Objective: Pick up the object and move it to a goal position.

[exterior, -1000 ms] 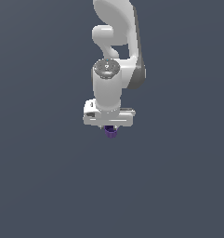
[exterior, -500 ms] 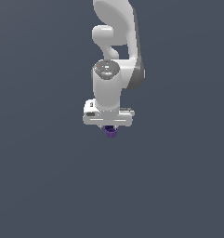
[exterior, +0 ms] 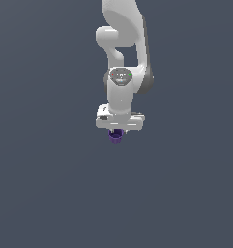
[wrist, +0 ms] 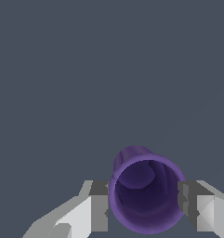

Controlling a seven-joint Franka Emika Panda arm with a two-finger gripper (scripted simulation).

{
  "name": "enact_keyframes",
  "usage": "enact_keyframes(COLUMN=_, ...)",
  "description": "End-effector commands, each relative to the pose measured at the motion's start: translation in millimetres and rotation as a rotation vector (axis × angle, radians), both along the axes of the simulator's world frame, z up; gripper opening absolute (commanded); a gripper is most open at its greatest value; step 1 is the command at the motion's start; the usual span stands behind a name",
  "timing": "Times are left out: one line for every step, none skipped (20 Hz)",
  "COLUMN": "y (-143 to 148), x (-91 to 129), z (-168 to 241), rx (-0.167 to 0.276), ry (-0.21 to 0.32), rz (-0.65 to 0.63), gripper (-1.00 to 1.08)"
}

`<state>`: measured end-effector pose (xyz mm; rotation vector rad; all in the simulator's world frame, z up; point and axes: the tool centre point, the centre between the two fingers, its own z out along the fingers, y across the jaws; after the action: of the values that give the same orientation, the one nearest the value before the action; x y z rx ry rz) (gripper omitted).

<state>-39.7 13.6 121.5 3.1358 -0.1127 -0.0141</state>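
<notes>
The object, a small purple cup (exterior: 116,138) with a hollow top, sits between my fingers just below the white gripper (exterior: 116,132) in the middle of the exterior view. In the wrist view the cup (wrist: 146,193) lies with its open mouth toward the camera. The two grey fingertips (wrist: 99,204) stand on its opposite sides, but the gripper (wrist: 143,202) is not shut on it. The plain grey ground (exterior: 50,193) gives no shadow, so I cannot tell how high the cup is above it.
Only the white arm (exterior: 123,43) rising toward the top of the exterior view and the uniform grey ground (wrist: 85,69) are in sight. No goal marker shows in either view.
The wrist and hand have shifted slightly toward the exterior view's right. The purple cup is not held by the fingers and has hardly moved.
</notes>
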Motion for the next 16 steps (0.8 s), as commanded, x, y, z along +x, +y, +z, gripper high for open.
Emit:
enact_keyframes(y=8, x=-10, z=-9, rx=0.002, ry=-0.004, rz=-0.011, gripper=0.28)
enact_keyframes(y=11, x=-13, z=-11, rx=0.002, ry=-0.005, rz=-0.015, gripper=0.28)
enact_keyframes(y=13, x=-16, z=-14, rx=0.003, ry=-0.005, rz=-0.018, gripper=0.28)
enact_keyframes(y=15, x=-19, z=-16, rx=0.003, ry=-0.006, rz=-0.021, gripper=0.28)
enact_keyframes(y=16, x=-21, z=-18, rx=0.004, ry=-0.007, rz=-0.023, gripper=0.28)
enact_keyframes(y=18, x=-23, z=-19, rx=0.004, ry=-0.008, rz=-0.025, gripper=0.28)
enact_keyframes(y=19, x=-25, z=-21, rx=0.005, ry=-0.008, rz=-0.027, gripper=0.28)
enact_keyframes(y=20, x=-26, z=-22, rx=0.005, ry=-0.008, rz=-0.028, gripper=0.28)
enact_keyframes(y=20, x=-27, z=-22, rx=0.005, ry=-0.009, rz=-0.029, gripper=0.28)
enact_keyframes(y=21, x=-28, z=-23, rx=0.005, ry=-0.009, rz=-0.03, gripper=0.28)
enact_keyframes(y=21, x=-28, z=-23, rx=0.005, ry=-0.009, rz=-0.03, gripper=0.28)
enact_keyframes(y=20, x=-27, z=-22, rx=0.005, ry=-0.008, rz=-0.028, gripper=0.28)
enact_keyframes(y=21, x=-27, z=-23, rx=0.005, ry=-0.008, rz=-0.028, gripper=0.28)
enact_keyframes(y=21, x=-27, z=-24, rx=0.005, ry=-0.008, rz=-0.028, gripper=0.28)
enact_keyframes(y=21, x=-27, z=-26, rx=0.005, ry=-0.008, rz=-0.028, gripper=0.28)
enact_keyframes(y=21, x=-27, z=-28, rx=0.005, ry=-0.008, rz=-0.028, gripper=0.28)
